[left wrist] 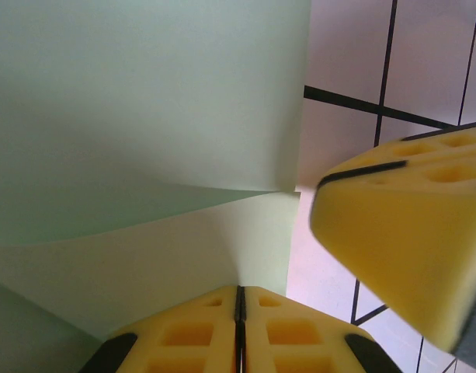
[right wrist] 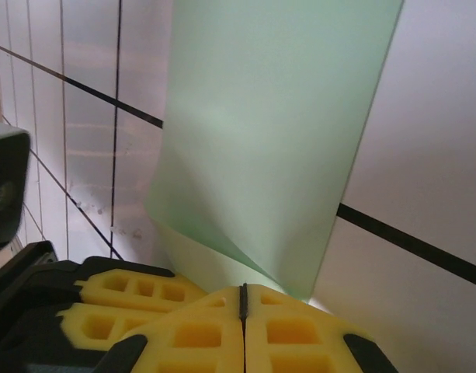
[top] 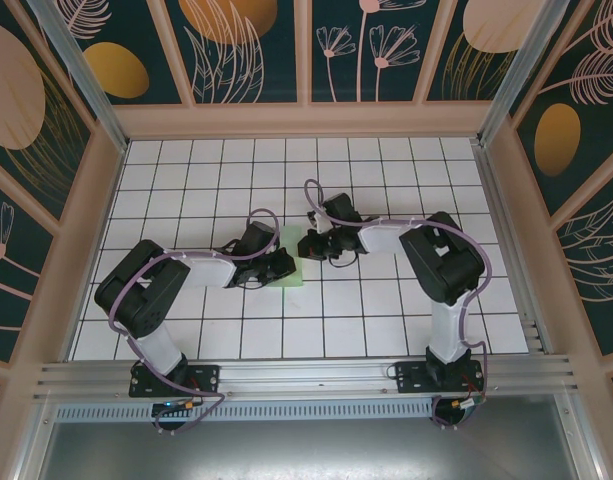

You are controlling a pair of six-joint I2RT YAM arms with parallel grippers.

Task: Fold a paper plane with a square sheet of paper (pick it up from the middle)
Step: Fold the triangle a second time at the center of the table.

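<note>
Both arms meet at mid-table (top: 386, 310), with the 2 grippers tip to tip.

Left gripper (left wrist: 239, 320): the 2 yellow foam pads are pressed flat together, with only a thin dark seam between them. The pale mint-green sheet of paper (left wrist: 144, 116) runs down into the top of that seam, so it is pinched at its edge. Above the pads the sheet lies in 2 layers, an upper flap bent over a lower one. The crease line runs from the left side toward the fingertips.

Right gripper (right wrist: 243, 315): pads likewise clenched, seam closed. The sheet (right wrist: 276, 140) curls down to the seam and is nipped there. It rises away from the fingertips, with 1 corner region bowed just left of them.

Right gripper's finger (left wrist: 401, 225) sits just right of the left gripper's pads, near but apart. Left gripper's pads (right wrist: 137, 299) lie just left of the right gripper's fingers.

Top view: sheet (top: 292, 278) lies between left gripper (top: 283, 264) and right gripper (top: 304, 245), mostly hidden by both.
</note>
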